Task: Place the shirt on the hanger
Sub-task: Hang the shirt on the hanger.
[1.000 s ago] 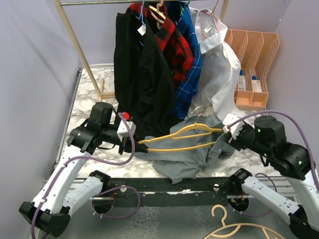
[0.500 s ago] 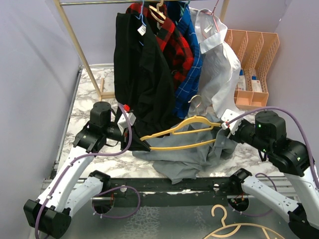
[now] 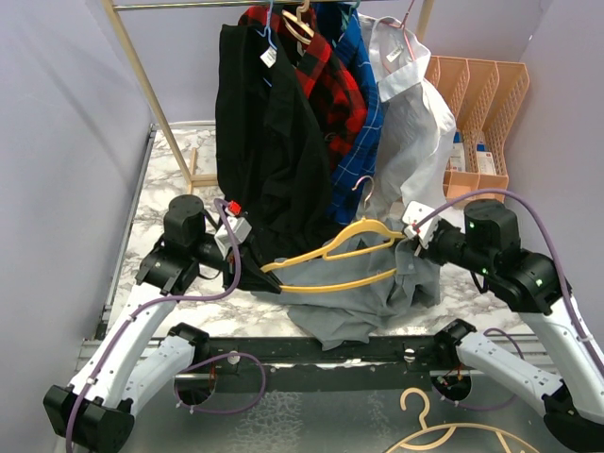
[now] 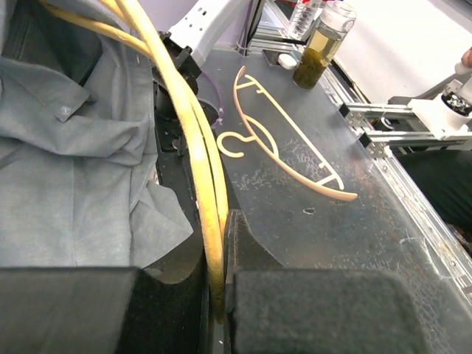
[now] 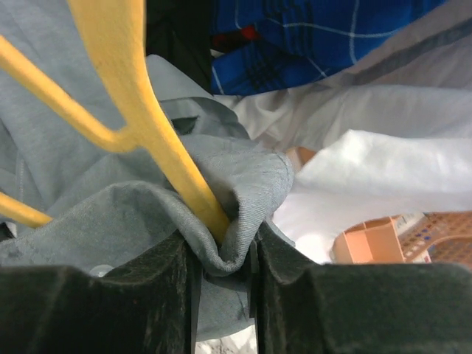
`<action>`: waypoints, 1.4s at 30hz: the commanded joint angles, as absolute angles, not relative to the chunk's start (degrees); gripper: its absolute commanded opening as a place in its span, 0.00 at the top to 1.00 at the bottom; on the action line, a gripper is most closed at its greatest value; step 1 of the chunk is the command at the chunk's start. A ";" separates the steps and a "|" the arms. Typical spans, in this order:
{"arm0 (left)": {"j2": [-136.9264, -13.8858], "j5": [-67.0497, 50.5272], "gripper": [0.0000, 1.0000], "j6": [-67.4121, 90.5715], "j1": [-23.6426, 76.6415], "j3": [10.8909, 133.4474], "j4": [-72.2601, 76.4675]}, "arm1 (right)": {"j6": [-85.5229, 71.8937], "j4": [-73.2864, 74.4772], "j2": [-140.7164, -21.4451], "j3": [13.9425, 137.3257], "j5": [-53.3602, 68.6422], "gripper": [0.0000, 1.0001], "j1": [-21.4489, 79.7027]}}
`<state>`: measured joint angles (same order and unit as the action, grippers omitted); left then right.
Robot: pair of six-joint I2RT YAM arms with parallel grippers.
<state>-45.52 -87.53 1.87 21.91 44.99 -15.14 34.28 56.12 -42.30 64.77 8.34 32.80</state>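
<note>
**Yellow hanger gripped at both tips, grey shirt gathered beneath it**

Nearest of all, a pale tan hanger [image 3: 444, 429] lies flat on the dark plate in front of the arm bases, well apart from the other things.

Just beyond the bases, the shirt [image 3: 349, 302] sits in a loose heap on the near middle of the marble desk [image 3: 170, 179]. Its lower edge reaches the black rail at the near side. The hanger [image 3: 311, 254] stretches left to right above the heap, between the two arms. It is tilted a little and its hook points far.

The left end effector [image 3: 257, 281] is at the hanger's left tip. It is closed to a narrow slit, and in the left wrist view the yellow wire runs down between its dark pads [image 4: 317, 310] and is pinched there. Grey cloth lies just to the left of that wire but is not in the grip.

The right end effector [image 3: 412, 243] is at the hanger's right tip. In the right wrist view its fingers [image 5: 96, 302] stand narrow and press from both sides on a fold of the shirt. That fold wraps over the end of the yellow bar, so cloth and bar sit together in the gap.

Farther back, a wooden rack [image 3: 142, 75] carries a black garment [image 3: 269, 142], a red plaid shirt [image 3: 330, 75], a blue plaid shirt [image 3: 363, 142] and a white shirt [image 3: 415, 132]. The tail of the white shirt hangs just behind the right end effector. At the far right stands an orange organiser [image 3: 481, 104].
</note>
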 commanded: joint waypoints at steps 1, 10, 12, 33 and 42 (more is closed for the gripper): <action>-45.18 -96.40 1.00 -0.80 22.27 44.26 -2.03 | 29.89 52.50 -46.05 66.50 26.46 0.70 34.08; -44.11 -96.24 1.00 -0.11 21.22 42.60 4.92 | 29.20 52.02 -50.88 71.96 28.10 0.51 34.09; -43.77 -96.24 1.00 -0.91 21.02 42.26 5.09 | 29.91 52.91 -51.89 73.58 27.36 0.50 34.09; -41.96 -93.68 1.00 -5.01 21.01 43.48 3.69 | 22.43 46.95 -46.27 68.81 11.60 0.99 34.03; -43.20 -71.28 0.09 -13.79 21.02 54.35 -9.93 | 17.35 43.86 -35.09 59.34 3.33 0.99 34.10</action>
